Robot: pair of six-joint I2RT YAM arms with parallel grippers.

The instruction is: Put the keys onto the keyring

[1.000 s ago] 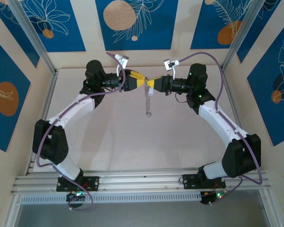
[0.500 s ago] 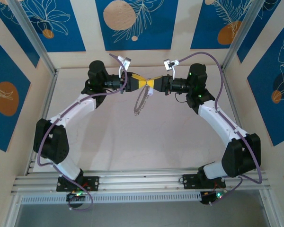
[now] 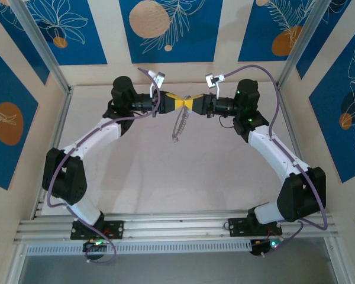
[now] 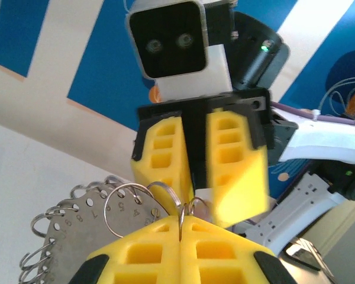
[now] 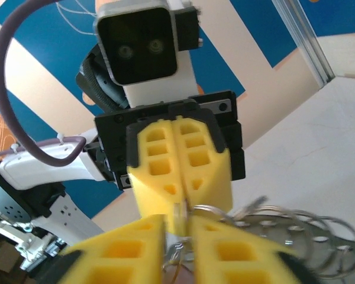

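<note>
Keyring (image 3: 178,125) held up in the air over the far middle of the surface (image 3: 165,183), hanging down from where the two arms meet tip to tip, well clear of the surface below. Swung a little to the left at the lower end. From the left wrist, seen as a flat grey metal plate pierced with a row of small numbered holes and fringed along the edge with many thin silver loops (image 4: 127,204), lying low and to the left.

Reaching in from the left, left gripper (image 4: 180,223), its yellow fingers (image 4: 136,254) clenched flat against each other with no gap, pinching one thin wire loop of the keyring right at the seam between the tips.

Reaching in from the right, right gripper (image 4: 196,192), facing the other head-on and almost touching it. Released a little, with a narrow dark gap between its two yellow pads. From the right wrist, the same narrow gap, with thin wire loops lying across it; cannot tell whether either pad touches the wire.

Small ring at the right fingertips with something pale behind it, too blurred to name as a key.

Left arm (image 3: 100,133) and right arm (image 3: 272,148) both bent inward from the near edge
</note>
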